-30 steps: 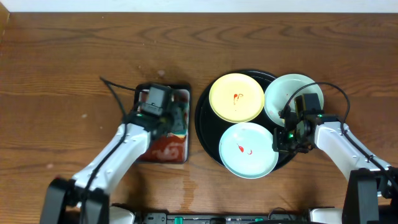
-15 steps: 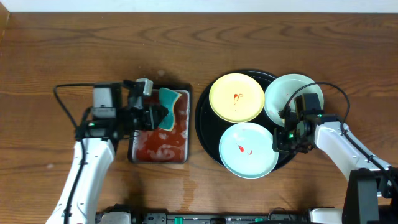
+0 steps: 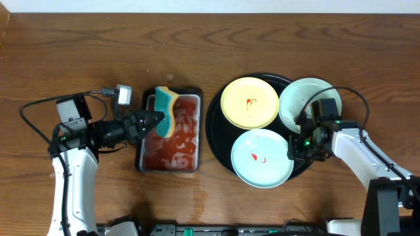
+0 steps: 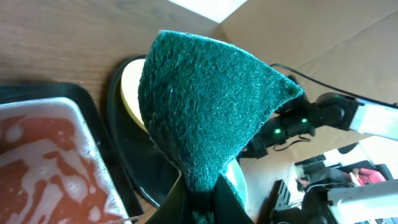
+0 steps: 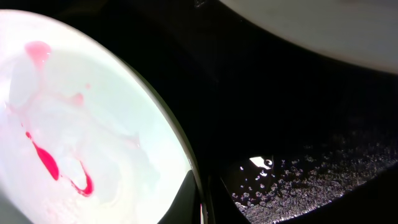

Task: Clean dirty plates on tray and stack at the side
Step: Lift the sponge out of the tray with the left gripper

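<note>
The black tray point(image 3: 218, 134) holds a pale yellow plate point(image 3: 249, 103) with a red smear, a mint-white plate point(image 3: 262, 157) with red smears in front, and another mint-white plate point(image 3: 303, 98) at the right rim. My left gripper point(image 3: 152, 119) is shut on a green and yellow sponge point(image 3: 164, 108), held above the metal tray; the sponge's green face fills the left wrist view point(image 4: 205, 106). My right gripper point(image 3: 294, 147) is shut on the right rim of the front mint-white plate point(image 5: 74, 124), on the black tray point(image 5: 298, 124).
A small rectangular metal tray point(image 3: 169, 152) with red liquid and foam sits left of the black tray. Cables loop beside both arms. Bare wooden table lies to the left and behind.
My left arm has drawn back to the left and lifted the sponge out of the red liquid, turning it toward the plates. The right arm has not moved.
</note>
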`<act>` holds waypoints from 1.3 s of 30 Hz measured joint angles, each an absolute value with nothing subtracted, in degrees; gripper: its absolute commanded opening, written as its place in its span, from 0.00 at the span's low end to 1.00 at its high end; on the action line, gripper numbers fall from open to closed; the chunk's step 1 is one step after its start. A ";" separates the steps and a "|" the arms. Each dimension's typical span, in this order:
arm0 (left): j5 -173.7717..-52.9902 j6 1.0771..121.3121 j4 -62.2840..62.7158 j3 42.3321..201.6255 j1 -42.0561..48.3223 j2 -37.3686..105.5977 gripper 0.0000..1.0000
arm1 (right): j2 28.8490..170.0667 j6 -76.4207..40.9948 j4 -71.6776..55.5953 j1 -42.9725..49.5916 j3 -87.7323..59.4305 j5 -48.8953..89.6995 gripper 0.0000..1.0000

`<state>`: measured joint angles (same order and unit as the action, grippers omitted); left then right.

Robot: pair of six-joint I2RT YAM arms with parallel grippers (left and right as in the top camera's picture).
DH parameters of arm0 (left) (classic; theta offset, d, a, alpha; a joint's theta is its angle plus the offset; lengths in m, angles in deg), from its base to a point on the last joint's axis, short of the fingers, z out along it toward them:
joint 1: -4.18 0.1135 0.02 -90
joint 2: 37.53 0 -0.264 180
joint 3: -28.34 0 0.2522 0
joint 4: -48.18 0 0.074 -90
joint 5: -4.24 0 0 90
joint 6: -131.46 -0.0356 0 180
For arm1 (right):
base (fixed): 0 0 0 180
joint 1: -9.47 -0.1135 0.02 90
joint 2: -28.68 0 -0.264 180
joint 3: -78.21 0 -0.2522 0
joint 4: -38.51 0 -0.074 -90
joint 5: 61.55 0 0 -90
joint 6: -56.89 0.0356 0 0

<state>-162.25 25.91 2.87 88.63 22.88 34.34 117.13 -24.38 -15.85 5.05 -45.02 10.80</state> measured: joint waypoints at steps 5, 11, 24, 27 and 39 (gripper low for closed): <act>-163.78 25.10 2.87 88.63 22.95 34.34 0.08 | 117.13 -24.38 -15.88 5.05 -45.02 10.77 0.01; -164.07 24.90 2.87 88.63 22.95 34.34 0.07 | 117.13 -24.38 -15.88 5.05 -45.02 10.62 0.01; -164.07 24.90 2.87 88.63 22.95 34.34 0.07 | 117.13 -24.38 -15.88 5.05 -45.02 10.60 0.01; -164.09 24.90 2.87 88.63 22.95 34.34 0.07 | 117.13 -24.38 -15.90 5.05 -45.02 10.60 0.01; -129.51 45.62 4.45 88.63 12.59 34.85 0.07 | 117.13 -24.38 -15.88 5.05 -45.02 10.58 0.01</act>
